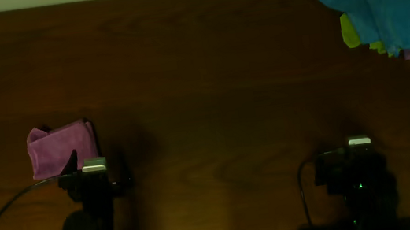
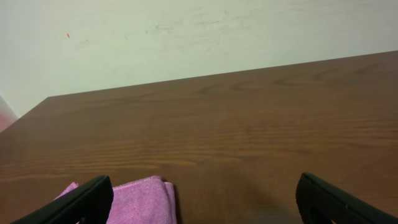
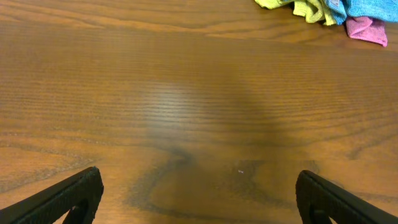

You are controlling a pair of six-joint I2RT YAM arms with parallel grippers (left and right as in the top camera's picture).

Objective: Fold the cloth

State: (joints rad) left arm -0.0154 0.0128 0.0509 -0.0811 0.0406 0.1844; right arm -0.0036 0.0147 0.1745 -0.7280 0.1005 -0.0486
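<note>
Sky-blue cloth (image 1: 382, 16) bunched, untouched | right gripper (image 3: 199, 193) well short of it, wide, empty, likely awaiting reach | left gripper (image 2: 202, 205) farther off, likewise wide, empty

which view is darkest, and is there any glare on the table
Overhead is darkest: the table reads a deep, dim brown and its near edge sinks into shadow, though the cloth stays vivid. Right wrist shows a soft pale sheen mid-table. Left wrist is evenly lit, with a bright wall and no glare.
</note>
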